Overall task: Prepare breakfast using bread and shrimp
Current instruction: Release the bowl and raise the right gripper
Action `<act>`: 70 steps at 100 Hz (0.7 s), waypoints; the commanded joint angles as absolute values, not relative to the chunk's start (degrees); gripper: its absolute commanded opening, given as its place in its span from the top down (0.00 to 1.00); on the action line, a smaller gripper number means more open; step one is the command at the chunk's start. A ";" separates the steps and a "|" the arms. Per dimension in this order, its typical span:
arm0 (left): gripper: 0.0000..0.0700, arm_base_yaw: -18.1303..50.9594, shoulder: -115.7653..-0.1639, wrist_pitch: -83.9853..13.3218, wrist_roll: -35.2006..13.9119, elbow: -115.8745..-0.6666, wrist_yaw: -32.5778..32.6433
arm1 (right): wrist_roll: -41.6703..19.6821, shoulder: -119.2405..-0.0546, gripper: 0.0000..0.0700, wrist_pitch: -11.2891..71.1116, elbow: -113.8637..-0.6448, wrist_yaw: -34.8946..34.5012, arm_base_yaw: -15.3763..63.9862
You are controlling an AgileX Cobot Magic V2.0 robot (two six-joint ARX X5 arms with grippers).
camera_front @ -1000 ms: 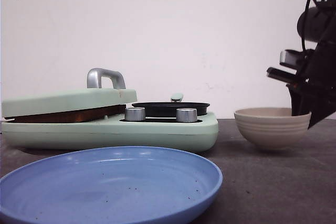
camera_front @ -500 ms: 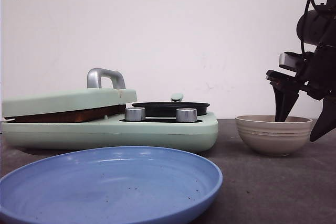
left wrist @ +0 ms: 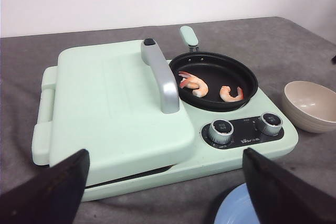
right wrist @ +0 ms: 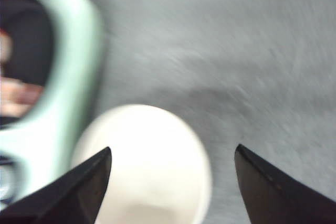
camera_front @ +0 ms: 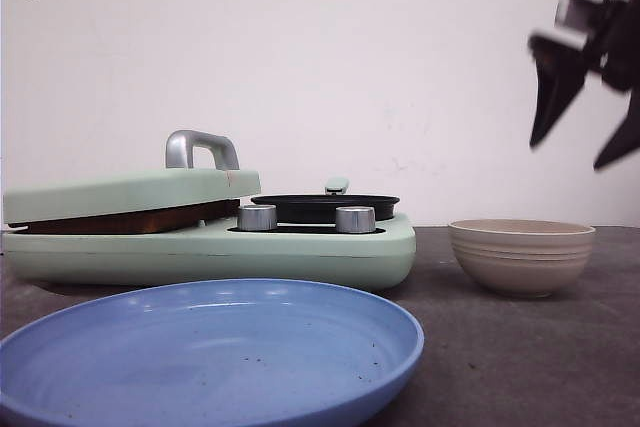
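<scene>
Bread (camera_front: 130, 219) shows only as a thin brown edge in the gap under the closed lid (camera_front: 130, 193) of the mint-green cooker (camera_front: 330, 252), lying flat with its long side running across the front view; the slices themselves are hidden. The lid is smooth, rounded plastic with an arched, brushed-metal handle (left wrist: 161, 76). Beside it sits a round black pan (left wrist: 215, 73), glossy inside, holding two curled pink shrimp (left wrist: 193, 84), and in front of the pan are two ribbed silver knobs (left wrist: 222, 131). A beige ribbed bowl (camera_front: 521, 254) stands just right of the cooker, and a shallow blue plate (camera_front: 210, 352) lies nearest the camera. The right gripper (camera_front: 585, 132) hangs blurred above the bowl, fingers spread and empty. The left gripper (left wrist: 163, 192) is also spread wide, holding nothing. The table (camera_front: 520, 357) is matte dark grey, the wall behind plain white.
</scene>
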State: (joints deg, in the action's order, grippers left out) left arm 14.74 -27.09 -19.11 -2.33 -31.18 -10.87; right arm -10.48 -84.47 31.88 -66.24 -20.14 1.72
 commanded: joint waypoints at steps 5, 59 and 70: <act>0.26 14.85 -27.40 -18.35 -3.20 -31.59 -10.92 | -9.82 -80.40 0.39 31.75 -66.96 -23.09 2.07; 1.00 14.90 -27.22 -17.54 -10.13 -31.59 -11.14 | -4.73 -57.23 0.99 26.74 -61.04 -28.93 10.72; 1.00 15.20 -26.63 -16.80 -11.14 -31.53 -11.44 | -4.54 -50.68 0.99 21.85 -54.30 -26.39 13.93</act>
